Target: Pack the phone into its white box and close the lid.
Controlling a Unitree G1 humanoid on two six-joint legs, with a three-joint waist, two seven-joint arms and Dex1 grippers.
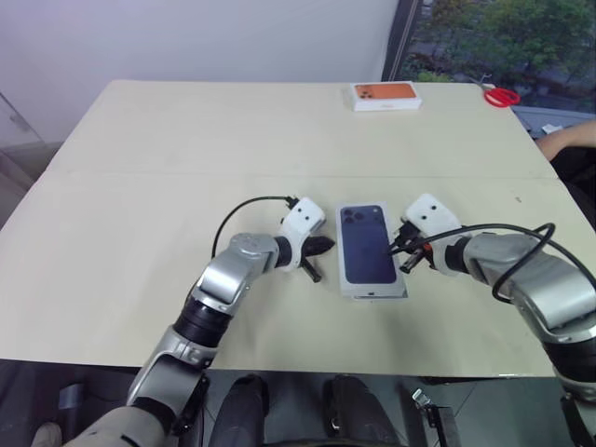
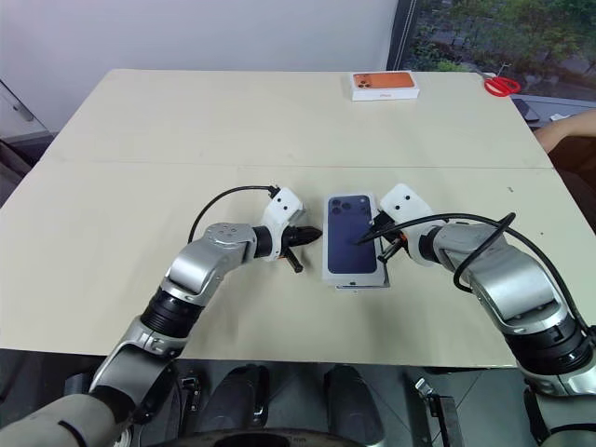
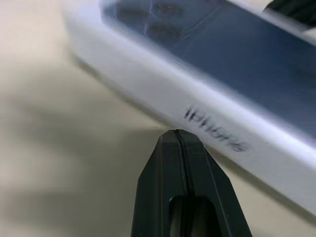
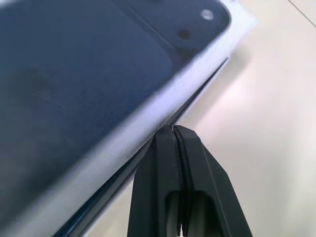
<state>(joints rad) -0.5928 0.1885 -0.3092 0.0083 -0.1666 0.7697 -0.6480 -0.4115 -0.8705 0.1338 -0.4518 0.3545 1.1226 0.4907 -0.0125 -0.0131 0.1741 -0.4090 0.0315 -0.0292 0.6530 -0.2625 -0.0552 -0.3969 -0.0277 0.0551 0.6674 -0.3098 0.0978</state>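
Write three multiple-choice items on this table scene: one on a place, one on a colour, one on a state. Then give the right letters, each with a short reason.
1. Where does the white rectangular lid with the dark phone picture lie?
A. between the two tools
B. at the table's far edge
C. on the floor

2. What colour is the top of the small box at the far edge of the beige table?
A. green
B. orange
C. black

3. How do the black fingers of the left tool and the right tool stand?
A. both wide open
B. one open, one shut
C. both shut, holding nothing

Answers:
1 A, the lid lies flat with the left tool on one side and the right tool on the other.
2 B, its top is plainly orange.
3 C, each wrist view shows its two fingers pressed together beside the lid's edge.
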